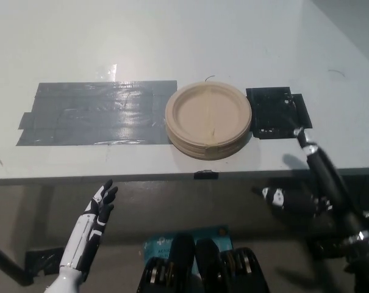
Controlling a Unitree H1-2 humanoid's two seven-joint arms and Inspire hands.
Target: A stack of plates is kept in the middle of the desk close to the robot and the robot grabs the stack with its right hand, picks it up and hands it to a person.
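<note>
Plate stack (pixel 208 121) on table (pixel 172 43) near front edge. Right hand (pixel 306 183) right of stack, fingers spread, empty — clumsy side grab could split stack. Left hand (pixel 94 223) idle below-left of stack, fingers apart.

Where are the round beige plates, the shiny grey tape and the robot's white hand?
Stack of round beige plates (pixel 208 119), head view: centre of the top plate.
Shiny grey tape patch (pixel 96 113), head view: its middle.
White left hand (pixel 102 204), head view: middle of the hand, below the desk edge.
</note>
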